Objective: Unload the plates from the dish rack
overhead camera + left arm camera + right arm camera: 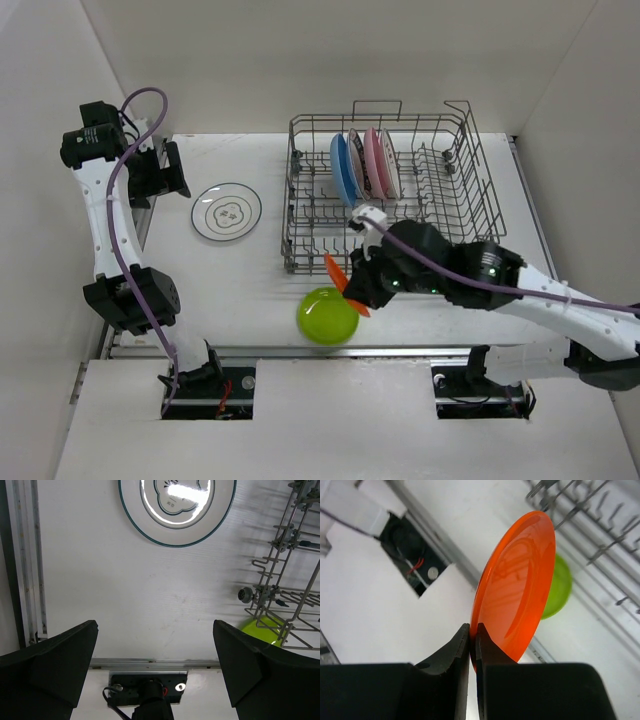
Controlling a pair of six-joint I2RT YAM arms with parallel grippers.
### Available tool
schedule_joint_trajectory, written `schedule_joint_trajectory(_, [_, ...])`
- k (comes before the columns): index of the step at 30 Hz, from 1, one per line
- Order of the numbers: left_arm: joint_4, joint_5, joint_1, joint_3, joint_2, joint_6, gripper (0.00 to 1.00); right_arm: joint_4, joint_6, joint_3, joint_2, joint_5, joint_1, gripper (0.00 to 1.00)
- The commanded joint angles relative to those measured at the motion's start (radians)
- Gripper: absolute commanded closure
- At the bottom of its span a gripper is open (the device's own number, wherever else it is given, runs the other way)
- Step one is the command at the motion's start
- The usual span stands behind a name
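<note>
Plates are spread over three places. Nearest the arm bases, a yellow-green plate (327, 316) lies flat on the tabletop (250, 285), just short of its near edge. Directly above that plate's far rim, the right pincer (473, 630) is closed tight on the rim of an orange plate (520, 580), which it holds on edge and tilted, clear of the tabletop, between the yellow-green plate and the near wall of the dish rack (292, 215).

The rack stands on the right half of the tabletop. In its far rows a blue plate (343, 170) and a pink plate (375, 163) stand upright between the tines. Paler plates are pressed in beside them, and the top view does not separate these well enough to count. The near rows of tines hold nothing.

Left of the rack, well apart from it, a white plate with dark rings (227, 212) lies flat. Beyond it, at the far left, the left pincer (155, 630) hangs above the tabletop with its jaws spread wide, gripping nothing.
</note>
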Motion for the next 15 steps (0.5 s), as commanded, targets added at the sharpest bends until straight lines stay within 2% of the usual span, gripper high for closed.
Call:
schedule_joint_trajectory(1, [-0.036, 0.019, 0.005, 0.034, -0.022, -0.005, 0.00, 0.009, 0.051, -0.006, 0.075, 0.029, 0.067, 1.00])
schedule_joint_trajectory(5, [-0.036, -0.015, 0.005, 0.055, -0.033, -0.005, 0.00, -0.017, 0.082, -0.027, 0.176, 0.070, 0.116, 1.00])
schedule_joint_trajectory(9, [-0.024, -0.015, 0.005, 0.011, -0.051, -0.005, 0.00, 0.014, 0.082, -0.020, 0.327, 0.073, 0.138, 1.00])
schedule_joint_trajectory(15, [-0.024, -0.026, 0.005, -0.020, -0.051, -0.005, 0.00, -0.104, 0.157, 0.122, 0.535, 0.260, 0.147, 1.00])
